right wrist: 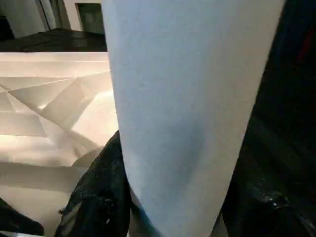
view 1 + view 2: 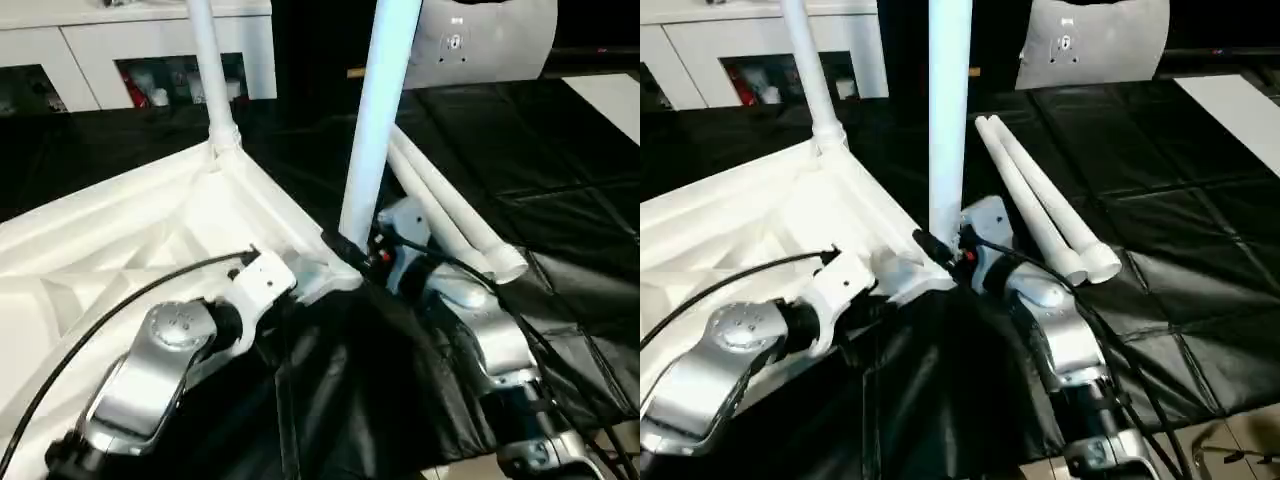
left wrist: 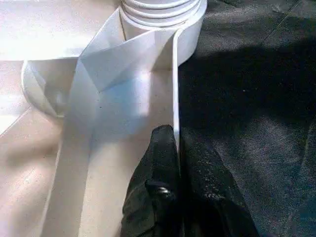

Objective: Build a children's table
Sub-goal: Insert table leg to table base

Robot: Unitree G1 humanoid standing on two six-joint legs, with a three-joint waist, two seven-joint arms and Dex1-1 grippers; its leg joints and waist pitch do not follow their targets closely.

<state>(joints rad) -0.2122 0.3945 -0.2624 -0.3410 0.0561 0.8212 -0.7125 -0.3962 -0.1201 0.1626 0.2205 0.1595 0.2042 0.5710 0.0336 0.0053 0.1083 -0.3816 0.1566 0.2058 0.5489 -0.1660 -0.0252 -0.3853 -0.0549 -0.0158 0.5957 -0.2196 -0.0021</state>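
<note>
- On the black-covered worktop [image 2: 560, 180], in the left eye view, the children's table [image 2: 120, 240] lies upside down, ribbed underside up. One leg [image 2: 210, 70] already stands in the far corner socket [image 2: 224, 140]. A second leg [image 2: 375, 120] stands upright at the near corner, held low by the right gripper [image 2: 362, 252]. It looks like light, stiff, smooth plastic tube, so a hold low down near the socket should steady it best.
- In the right eye view, two spare legs [image 2: 1040, 200] lie side by side on the worktop, just beyond the right gripper and touching each other. The top's near corner sits between the two forearms. A flat white panel [image 2: 1240, 105] lies well apart, at the worktop's far right edge. A white cabinet [image 2: 760, 50] behind holds small items in an open compartment, too blurred to name.
- In the left wrist view, the left gripper [image 3: 178, 148] has its fingers [image 3: 158, 163] pressed together on the thin upright rim of the top, just short of a round corner socket [image 3: 163, 15]. The rim is narrow and slick, so I judge the pinch could slide.
- In the right wrist view, the right gripper's fingers [image 1: 98, 197] are clamped either side of the upright leg, with the ribbed underside beside them.
</note>
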